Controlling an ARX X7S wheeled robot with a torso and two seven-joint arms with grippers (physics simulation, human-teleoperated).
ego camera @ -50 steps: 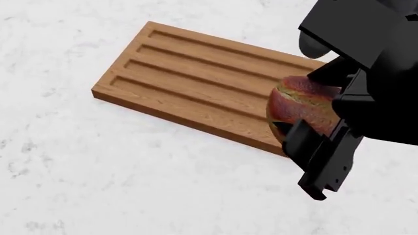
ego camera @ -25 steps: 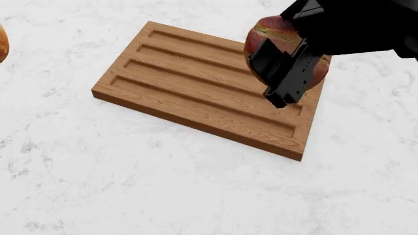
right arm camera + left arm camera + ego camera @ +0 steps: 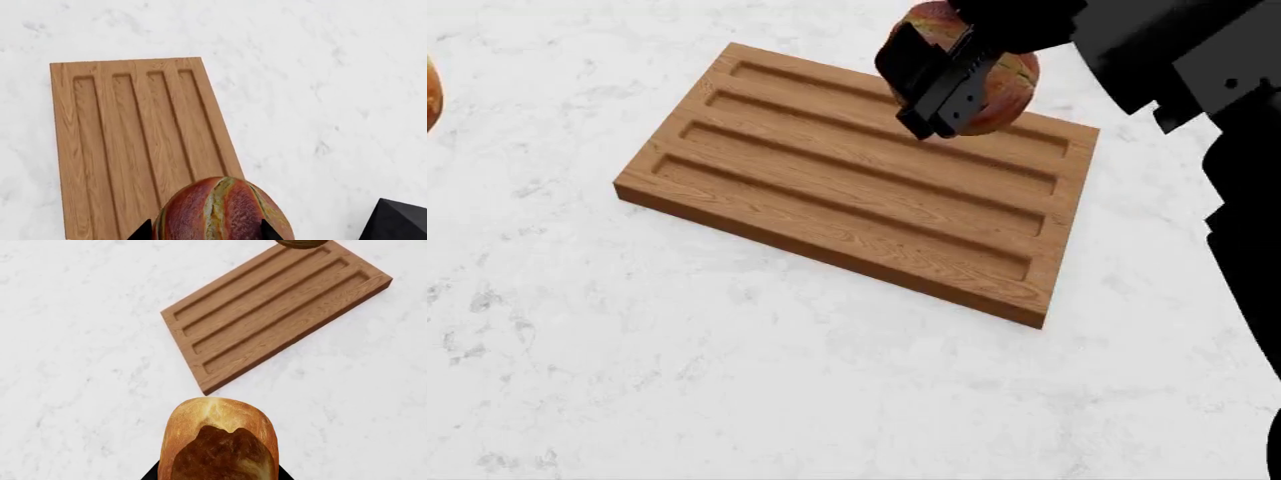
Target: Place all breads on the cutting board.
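Note:
The cutting board [image 3: 827, 190] lies on the white marble counter with nothing resting on it; it also shows in the left wrist view [image 3: 273, 310] and the right wrist view [image 3: 127, 135]. My right gripper [image 3: 961, 100] is shut on the round striped loaf [image 3: 1008, 90] and holds it above the board's far right part; in the right wrist view the loaf [image 3: 223, 212] sits between the jaws. My left gripper [image 3: 217, 476] is shut on the golden-brown roll [image 3: 220, 440], held over the counter to the board's left. The roll's edge [image 3: 431, 92] shows at the head view's left border.
White marble counter [image 3: 694, 380] surrounds the board on all sides. My black right arm [image 3: 1241, 250] fills the right side of the head view. A black part of the robot [image 3: 397, 222] shows beside the loaf in the right wrist view.
My right gripper has carried the loaf from the board's near right corner up and away to above its far right part. The roll's edge has come into the head view.

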